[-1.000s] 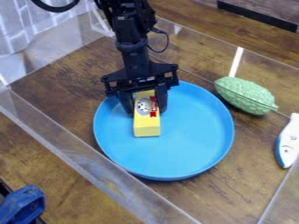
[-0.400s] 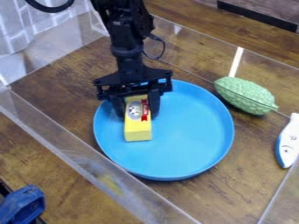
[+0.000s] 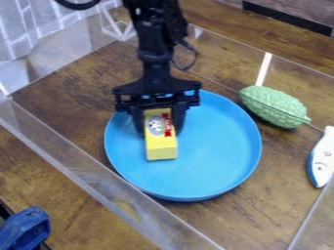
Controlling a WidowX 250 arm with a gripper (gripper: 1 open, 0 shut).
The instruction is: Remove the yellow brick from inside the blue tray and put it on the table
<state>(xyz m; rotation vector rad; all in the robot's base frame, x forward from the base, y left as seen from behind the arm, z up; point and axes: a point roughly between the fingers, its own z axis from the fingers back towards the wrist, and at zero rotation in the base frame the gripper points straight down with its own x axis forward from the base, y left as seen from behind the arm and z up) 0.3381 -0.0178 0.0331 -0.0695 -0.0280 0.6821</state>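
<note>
1. The gripper hangs from the arm at upper centre of the frame, pointing straight down, its two black fingers pinching the far end of the yellow brick between them.
2. The yellow brick sits in the left half of the blue tray, its labelled top face toward the camera. It tilts a little, with the near end low over the blue floor – whether that end is touching the dish or just clear of it cannot be told from this view.
3. The blue tray lies at centre frame on the table, near the clear acrylic wall at lower left.
4. A green ribbed object rests on the wood just right of the tray; a white-and-blue item pokes in at the right edge.
5. Progress, as I judge it – the grasp is made, but the brick is within the rim, so the removal is not yet done.
6. Left to do: lift it clear of the rim, carry it over bare wood, set it down and release.
</note>
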